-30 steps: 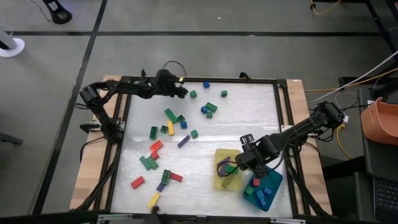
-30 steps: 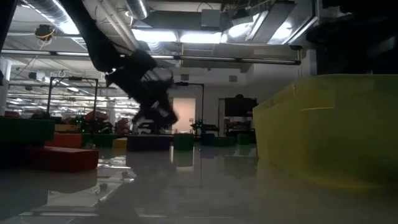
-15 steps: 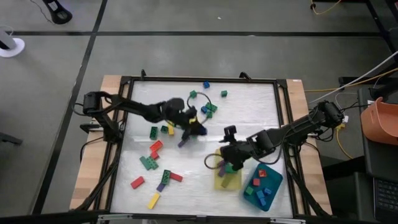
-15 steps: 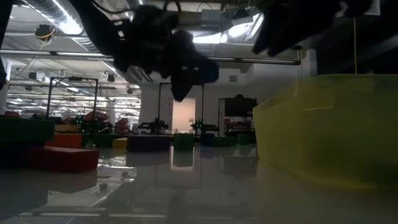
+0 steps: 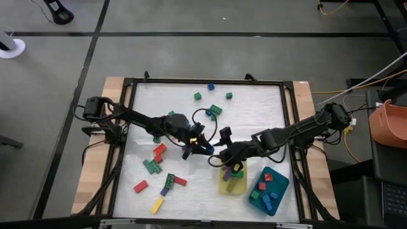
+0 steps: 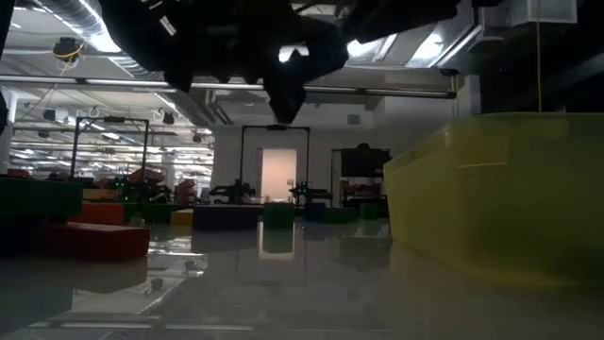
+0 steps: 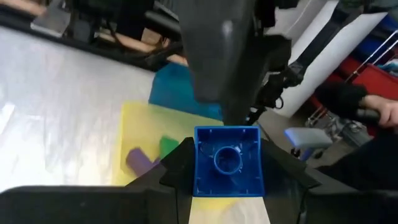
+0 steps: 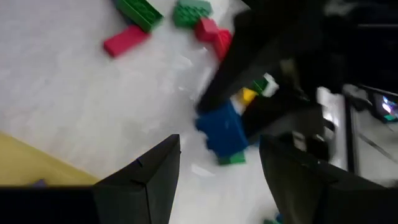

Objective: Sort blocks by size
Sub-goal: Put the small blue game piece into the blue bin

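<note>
A blue block [image 7: 227, 160] is carried, clenched in the left hand [image 5: 202, 148], above the counter [image 5: 254, 114] toward the trays. The right hand [image 5: 224, 154] hangs released just beside it. Next, the block probably needs lowering into the teal tray [image 5: 278, 191].

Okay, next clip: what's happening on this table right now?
Two arms are sorting toy blocks into two trays. The left gripper holds a small blue block between its fingers, carried above mid-table toward the yellow tray and teal tray. The right gripper is open and empty, reaching in beside it, almost meeting the left one. Many loose blocks lie on the table; a few already sit in each tray.
</note>
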